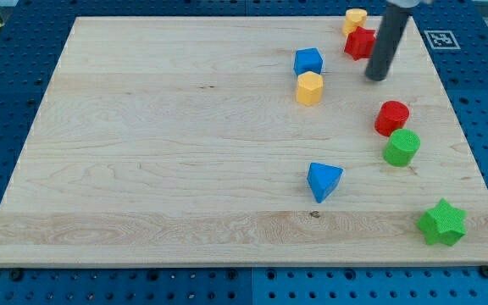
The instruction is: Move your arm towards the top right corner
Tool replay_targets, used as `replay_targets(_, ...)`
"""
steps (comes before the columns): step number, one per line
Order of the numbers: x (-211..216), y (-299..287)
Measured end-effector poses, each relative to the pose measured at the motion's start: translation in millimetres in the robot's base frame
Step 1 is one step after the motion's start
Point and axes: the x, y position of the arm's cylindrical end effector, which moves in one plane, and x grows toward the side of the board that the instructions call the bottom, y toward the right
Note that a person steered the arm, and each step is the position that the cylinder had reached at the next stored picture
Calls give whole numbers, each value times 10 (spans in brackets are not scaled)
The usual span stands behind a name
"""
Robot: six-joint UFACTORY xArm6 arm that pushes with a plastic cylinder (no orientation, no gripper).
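My tip [378,78], the lower end of the straight dark rod, sits on the board in the upper right part, just right of and slightly below the red block of irregular shape [360,42]. No claw on this rig, so nothing to be apart or together; the rod touches no block as far as I can tell, though the gap to the red one is small.

Progress, as a judgement: mostly there. The top right corner of the light wooden board [185,169] lies a bit further up and to the view's right of the tip, with no block in between. What is left is a short slide up-right.

Outward: small yellow block [356,17] at the top edge, touching or nearly touching the red one. Blue cube [308,61] and yellow hexagonal block [309,88] to the tip's left, close together. Below the tip, red cylinder [392,117] with green cylinder [402,147] just under it. Blue triangular block [324,180] lower middle. Green star block [441,223] near the bottom right corner.

Surface: pale wood grain, flat, left half bare. The board rests on a blue perforated table [7,85]. A black-and-white marker tag [441,39] lies beside the board at the view's right top. Room otherwise not shown.
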Motion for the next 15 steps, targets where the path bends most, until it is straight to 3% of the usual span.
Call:
replay_targets(3, -1064, 256)
replay_targets(5, -1318, 68)
replay_targets(9, -1318, -165)
replay_targets(15, -1162, 71)
